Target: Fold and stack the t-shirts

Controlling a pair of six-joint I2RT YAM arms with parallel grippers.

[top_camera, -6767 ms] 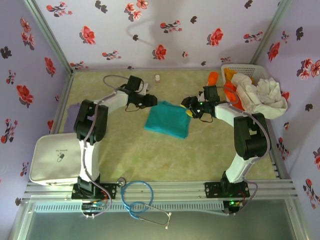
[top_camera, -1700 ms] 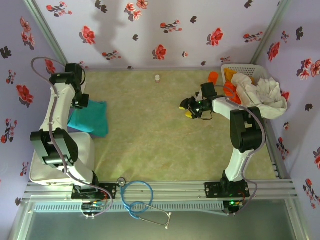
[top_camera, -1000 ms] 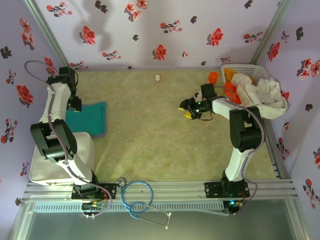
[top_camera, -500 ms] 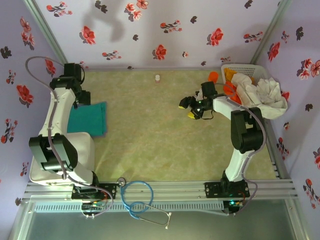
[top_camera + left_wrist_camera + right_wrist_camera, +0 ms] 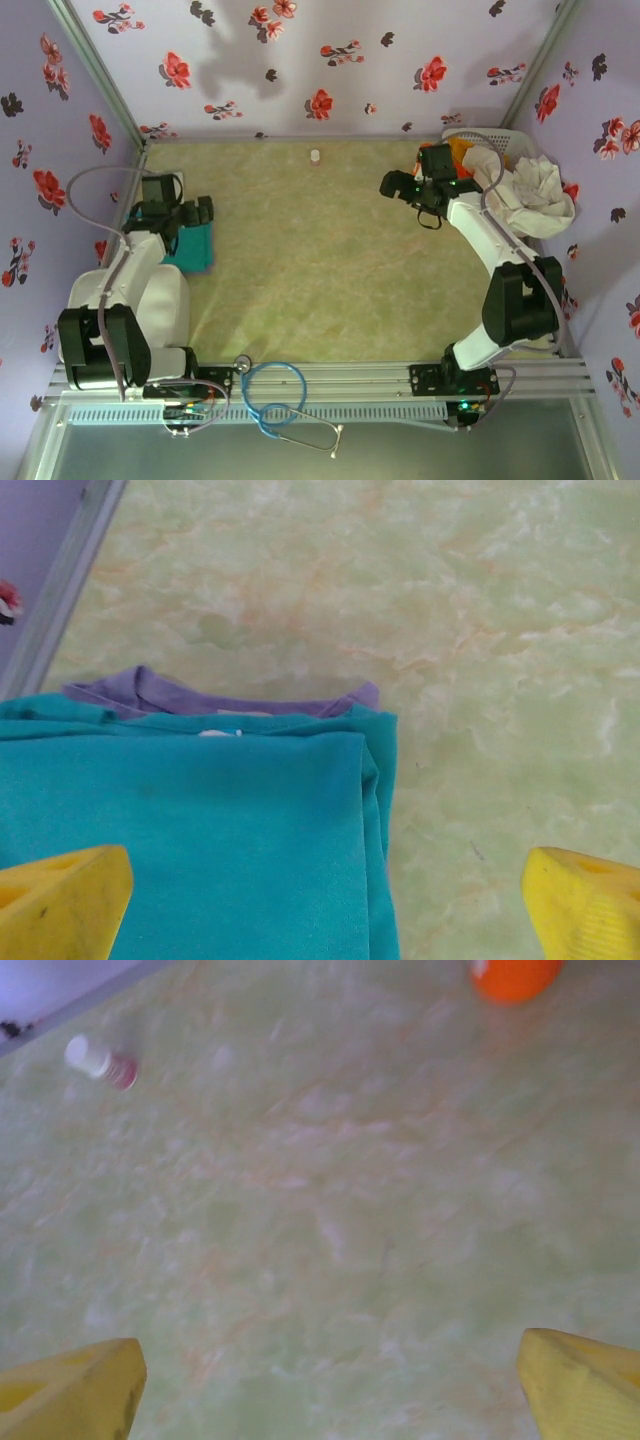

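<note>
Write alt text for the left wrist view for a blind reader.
A folded teal t-shirt lies on a purple t-shirt whose edge peeks out, on a pale green table. The left claw is open, yellow fingertips at the bottom corners.

Lab test cell: floral-papered walls (image 5: 330, 60), aluminium frame rail (image 5: 330, 378), marbled tabletop (image 5: 320, 280).

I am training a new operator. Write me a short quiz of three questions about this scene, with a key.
1. True or false: the teal shirt lies on top of the purple shirt.
2. The left gripper is: A) open, B) shut on the teal shirt, C) shut on a cup.
3. Fill the gap: the white cloth is heaped in the ____ at the table's far right corner.

Key: 1 true; 2 A; 3 basket.
</note>
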